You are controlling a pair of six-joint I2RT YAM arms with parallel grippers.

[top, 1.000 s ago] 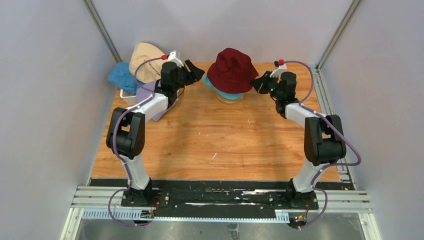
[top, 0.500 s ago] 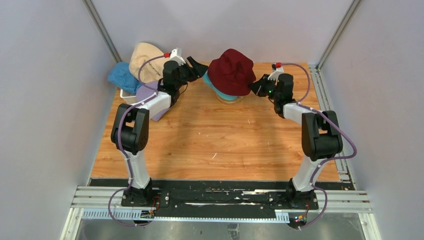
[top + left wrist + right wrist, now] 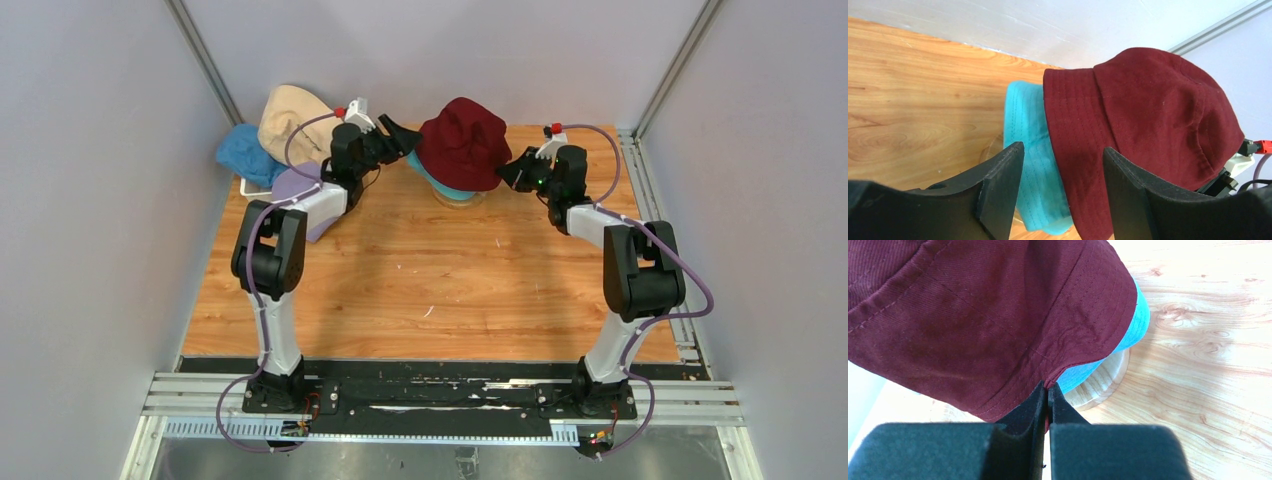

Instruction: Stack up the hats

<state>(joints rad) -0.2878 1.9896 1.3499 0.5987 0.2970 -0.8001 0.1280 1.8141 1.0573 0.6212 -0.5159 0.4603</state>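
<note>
Pinching dark red hat (image 3: 460, 140) brim: right tool (image 3: 1048, 391); left tool (image 3: 1062, 150) spread wide beside it.

**Two arms flank stacked hats**

A dark red cloth bucket hat (image 3: 462, 140) sits atop a teal cloth bucket hat (image 3: 440, 184). The left gripper (image 3: 402, 135) hovers just left of the red hat, and the right gripper (image 3: 505, 172) meets its right brim. Well to its left cluster a beige cloth hat (image 3: 290, 122), a blue cloth hat (image 3: 245, 153) and a lavender cloth hat (image 3: 288, 186).
</note>
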